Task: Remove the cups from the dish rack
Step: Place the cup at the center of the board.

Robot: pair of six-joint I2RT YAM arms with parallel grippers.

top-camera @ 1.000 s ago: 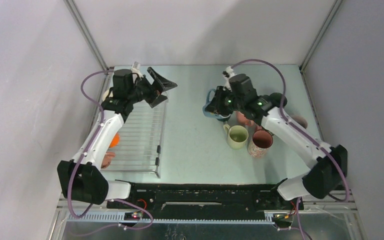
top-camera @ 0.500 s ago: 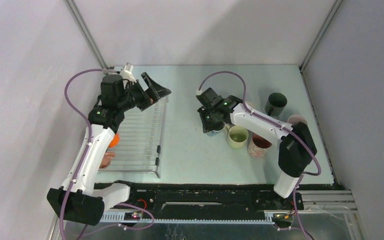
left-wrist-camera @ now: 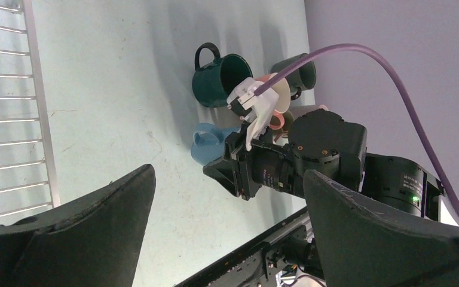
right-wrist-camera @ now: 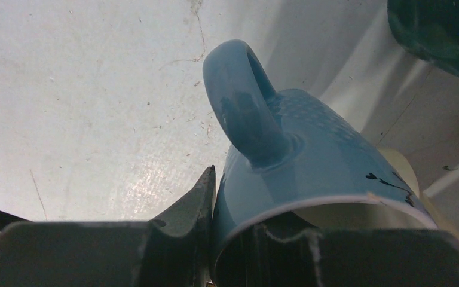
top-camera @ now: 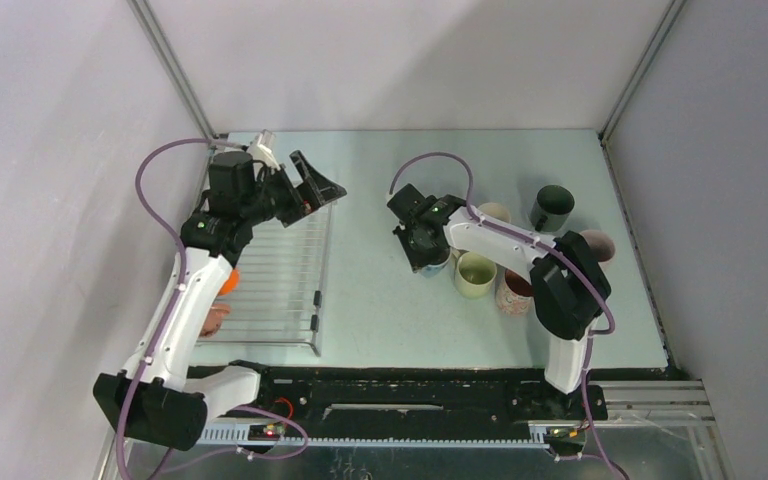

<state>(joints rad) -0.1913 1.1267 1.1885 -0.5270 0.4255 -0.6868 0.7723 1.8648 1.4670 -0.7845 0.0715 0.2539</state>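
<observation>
Lowered, right fingers (right-wrist-camera: 179, 224) straddle rim of blue cup (right-wrist-camera: 334, 161).

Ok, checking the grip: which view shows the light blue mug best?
Right wrist: the light blue mug fills it, wall pinched by the right end effector. Left wrist shows it small; top view mostly hides it under the arm.

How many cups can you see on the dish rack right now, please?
2: an orange cup and, nearer the bases, a pink cup, both at the left side of the dish rack, partly behind the left arm, which may hide others.
</observation>
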